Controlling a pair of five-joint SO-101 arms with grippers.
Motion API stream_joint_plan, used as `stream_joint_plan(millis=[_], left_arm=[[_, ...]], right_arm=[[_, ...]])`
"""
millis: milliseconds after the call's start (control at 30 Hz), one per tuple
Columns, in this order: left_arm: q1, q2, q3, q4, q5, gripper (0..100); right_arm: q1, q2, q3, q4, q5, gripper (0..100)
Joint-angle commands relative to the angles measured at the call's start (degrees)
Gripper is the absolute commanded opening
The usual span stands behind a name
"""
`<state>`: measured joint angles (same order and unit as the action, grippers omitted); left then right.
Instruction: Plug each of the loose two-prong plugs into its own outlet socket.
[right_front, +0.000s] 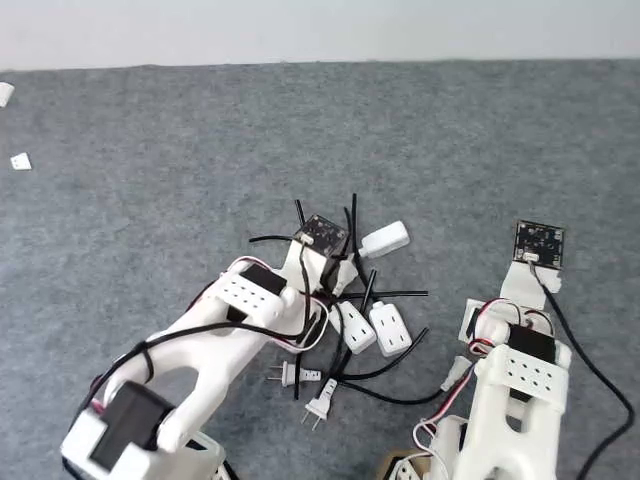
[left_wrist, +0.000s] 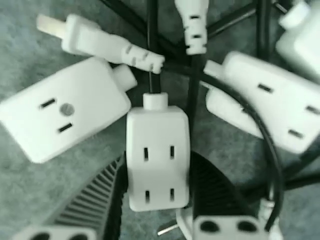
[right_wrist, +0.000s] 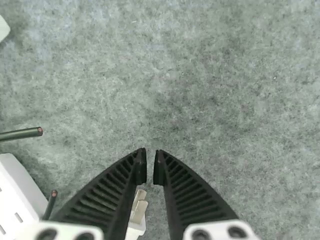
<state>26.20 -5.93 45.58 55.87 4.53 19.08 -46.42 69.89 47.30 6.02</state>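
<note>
Left gripper has its fingers pressed on both sides of a white outlet socket. Just beyond that socket lies a two-prong plug, with a second socket and a third socket flanking it. Right gripper, well apart, is pinched almost closed over carpet.

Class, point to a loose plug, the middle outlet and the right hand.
plug (left_wrist: 92, 39), left wrist view, its white body.
middle outlet (left_wrist: 158, 167), left wrist view, face between the slots.
right hand (right_wrist: 150, 167), right wrist view, between its fingertips.
</note>
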Motion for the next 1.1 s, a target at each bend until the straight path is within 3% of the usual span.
stream_joint_plan(millis=[0, 233, 667, 1067], left_arm=[[-0.88, -9.05, -1.1, 2.64, 5.63, 1], [-1.23, -25.23, -0.84, 11.6, 10.02, 1], [-19.69, -35.69, -1.36, 12.92, 4.13, 1], [-22.95, -35.69, 18.59, 1.32, 6.33, 1]], right_arm=[[0.4, -1.1, -0.53, -1.01, 0.53, 5.1], [0.4, -0.92, -0.53, -1.71, 0.53, 5.1], [0.4, -0.92, -0.09, -1.8, 0.53, 5.1], [-1.45, -0.92, 0.09, -1.8, 0.53, 5.1]])
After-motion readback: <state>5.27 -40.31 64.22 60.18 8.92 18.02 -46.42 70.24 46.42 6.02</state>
